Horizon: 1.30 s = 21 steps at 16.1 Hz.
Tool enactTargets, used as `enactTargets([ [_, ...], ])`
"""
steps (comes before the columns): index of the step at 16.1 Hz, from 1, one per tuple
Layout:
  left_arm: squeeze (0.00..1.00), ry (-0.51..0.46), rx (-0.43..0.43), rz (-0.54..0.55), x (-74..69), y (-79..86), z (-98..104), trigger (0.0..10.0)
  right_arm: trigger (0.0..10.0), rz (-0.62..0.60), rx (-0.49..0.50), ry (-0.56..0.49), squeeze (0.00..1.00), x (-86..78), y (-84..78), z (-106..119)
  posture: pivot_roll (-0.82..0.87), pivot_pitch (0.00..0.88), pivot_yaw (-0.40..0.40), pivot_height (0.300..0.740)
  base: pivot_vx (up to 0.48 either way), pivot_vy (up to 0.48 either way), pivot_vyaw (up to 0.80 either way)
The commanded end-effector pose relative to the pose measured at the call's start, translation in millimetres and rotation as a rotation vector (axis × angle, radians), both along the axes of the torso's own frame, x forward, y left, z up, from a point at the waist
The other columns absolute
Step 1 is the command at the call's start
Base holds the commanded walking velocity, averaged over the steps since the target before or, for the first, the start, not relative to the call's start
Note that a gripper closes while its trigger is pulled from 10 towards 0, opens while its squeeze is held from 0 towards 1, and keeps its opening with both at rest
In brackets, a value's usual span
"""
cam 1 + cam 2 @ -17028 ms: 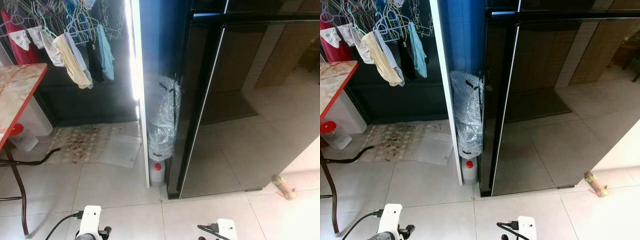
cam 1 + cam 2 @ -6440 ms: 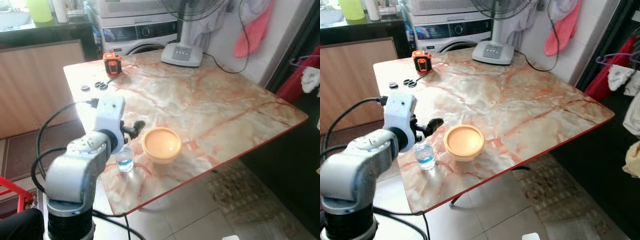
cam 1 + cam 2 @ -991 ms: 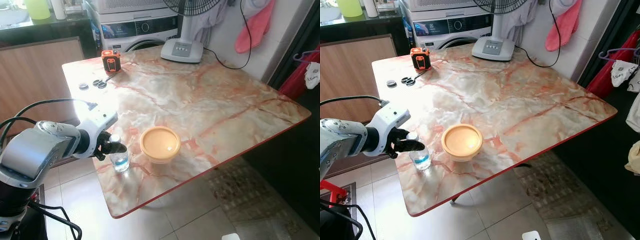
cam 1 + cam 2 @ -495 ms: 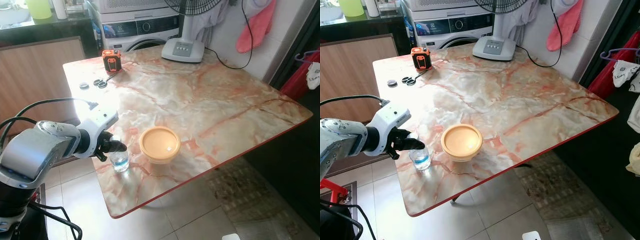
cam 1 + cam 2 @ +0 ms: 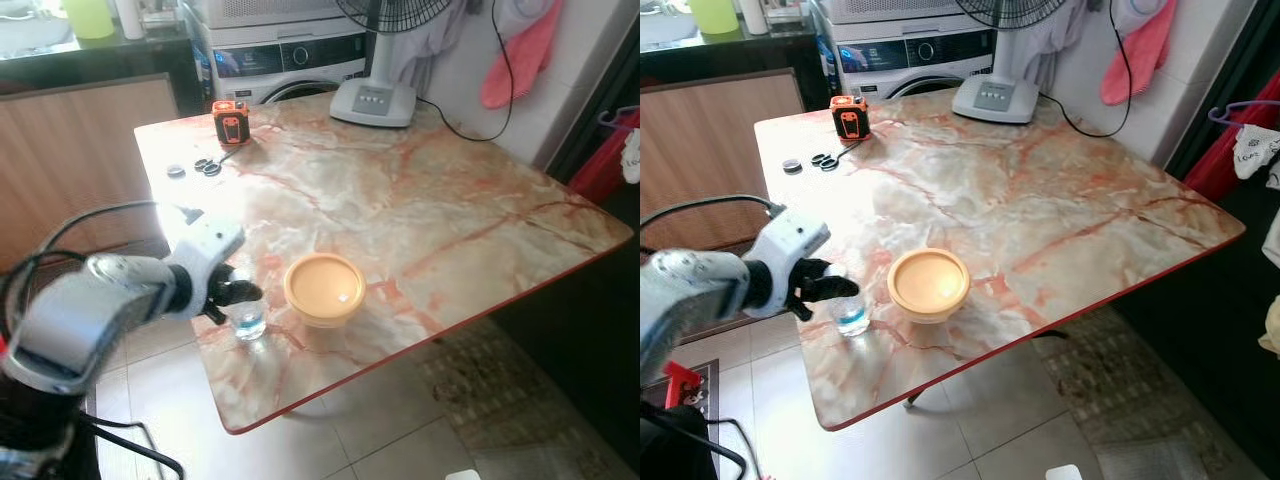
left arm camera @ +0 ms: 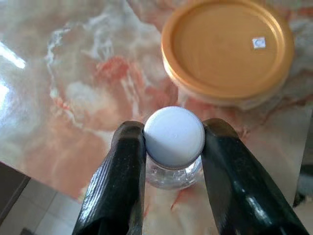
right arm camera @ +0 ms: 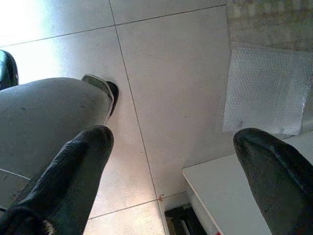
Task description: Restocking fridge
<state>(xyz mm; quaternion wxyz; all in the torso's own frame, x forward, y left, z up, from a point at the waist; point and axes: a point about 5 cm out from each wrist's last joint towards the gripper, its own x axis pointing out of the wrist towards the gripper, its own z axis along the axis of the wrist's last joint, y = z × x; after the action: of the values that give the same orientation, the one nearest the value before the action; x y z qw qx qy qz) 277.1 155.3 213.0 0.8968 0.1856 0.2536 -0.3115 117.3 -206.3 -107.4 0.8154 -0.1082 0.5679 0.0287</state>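
Two black fingers point(image 6: 124, 181) of the left gripper point(image 6: 173, 147) are closed on the white cap of a small bottle point(image 5: 247, 320), one pressed to each side of it, as is seen in the left wrist view. The bottle is stood upright on the marble table point(image 5: 430, 200), close to the table's left edge and near its front left corner, with only a narrow strip of top between it and that edge. Just to its right, apart from it, an orange-lidded tub point(image 5: 324, 289) is set. Beyond the tub, a wide stretch of bare table top is left open toward the right and far edges. At the far left, a small orange device point(image 5: 230, 121), scissors point(image 5: 209, 166) and a dark cap point(image 5: 176, 171) are laid near the edge; at the far side a fan base point(image 5: 373, 101) is stood, with its cord trailed to the wall. Tiled floor point(image 5: 330, 430) is seen below the red-trimmed near edge, and a patterned mat point(image 5: 500, 375) is laid to the right of it.

The right gripper point(image 7: 178, 161) is hung idle over floor tiles, its fingers spread wide apart with nothing between them; a sheet of bubble wrap point(image 7: 266, 93) is laid beyond them.
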Motion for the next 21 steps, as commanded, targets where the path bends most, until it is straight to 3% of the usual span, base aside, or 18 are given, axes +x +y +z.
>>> enactTargets([
  [1, 0.0, -0.002, -0.006, 0.046, -3.1, 0.8, -3.3, 0.0, 10.0, 0.006, 0.028, 0.036, 0.0, -7.9, 6.1, -3.3, 0.1, 0.0, -0.051, 0.722, 0.0, 0.0, 0.0],
  [4, 0.0, -0.096, -0.087, 0.085, -3.2, -1.5, 16.6, 0.0, 10.0, 0.015, 0.026, 0.039, 0.0, -7.7, 4.9, -3.0, 0.11, 0.0, -0.064, 0.722, 0.0, 0.0, 0.0],
  [8, 0.0, -0.087, -0.178, -0.007, -14.6, -14.3, 31.4, 0.0, 10.0, 0.023, 0.026, 0.039, 0.0, -6.6, 3.8, -2.6, 0.11, 0.0, -0.074, 0.722, 0.0, 0.0, 0.0],
  [11, 0.0, -0.087, -0.184, -0.052, -19.4, -16.8, 36.0, 0.0, 10.0, 0.024, 0.03, 0.039, 0.0, -6.1, 3.6, -2.4, 0.11, 0.0, -0.075, 0.722, 0.0, 0.0, 0.0],
  [13, 0.0, -0.239, -0.281, -0.049, -13.9, -21.2, 60.6, 0.0, 10.0, 0.025, 0.031, 0.04, 0.0, -5.7, 3.3, -2.2, 0.11, 0.0, -0.077, 0.722, 0.0, 0.0, 0.0],
  [14, 0.0, -0.271, -0.311, -0.04, -12.4, -22.6, 65.3, 0.0, 10.0, 0.024, 0.031, 0.039, 0.0, -5.7, 3.2, -2.2, 0.11, 0.0, -0.078, 0.722, 0.0, 0.0, 0.0],
  [15, 0.0, -0.369, -0.385, -0.048, -11.4, -29.7, 76.7, 10.0, 10.0, 0.024, 0.03, 0.04, 0.0, -5.5, 2.8, -2.1, 0.11, 0.0, -0.079, 0.722, 0.0, 0.0, 0.0],
  [17, 0.0, -0.435, -0.478, -0.056, -13.7, -41.0, 81.2, 10.0, 10.0, 0.024, 0.029, 0.041, 0.0, -5.4, 2.0, -1.9, 0.11, 0.0, -0.084, 0.722, 0.0, 0.0, 0.0],
  [18, 0.0, -0.519, -0.475, -0.01, -11.4, -48.8, 75.9, 10.0, 10.0, 0.022, 0.025, 0.041, 0.0, -5.6, 1.4, -1.9, 0.1, 0.0, -0.085, 0.722, 0.0, 0.0, 0.0],
  [19, 0.0, -0.57, -0.432, 0.033, -8.3, -50.8, 68.7, 10.0, 10.0, 0.021, 0.022, 0.04, 0.0, -5.7, 1.1, -1.9, 0.1, 0.0, -0.084, 0.722, 0.0, 0.0, 0.0],
  [20, 0.0, -0.686, -0.31, 0.074, -3.6, -52.0, 53.0, 10.0, 10.0, 0.018, 0.022, 0.04, 0.0, -6.2, 1.1, -2.0, 0.09, 0.0, -0.082, 0.722, 0.0, 0.0, 0.0],
  [21, 0.0, -0.749, -0.271, 0.097, -1.7, -52.8, 42.4, 10.0, 10.0, 0.005, 0.02, 0.034, 0.0, -6.7, 1.2, -2.2, 0.08, 0.0, -0.079, 0.722, 0.0, 0.0, 0.0],
])
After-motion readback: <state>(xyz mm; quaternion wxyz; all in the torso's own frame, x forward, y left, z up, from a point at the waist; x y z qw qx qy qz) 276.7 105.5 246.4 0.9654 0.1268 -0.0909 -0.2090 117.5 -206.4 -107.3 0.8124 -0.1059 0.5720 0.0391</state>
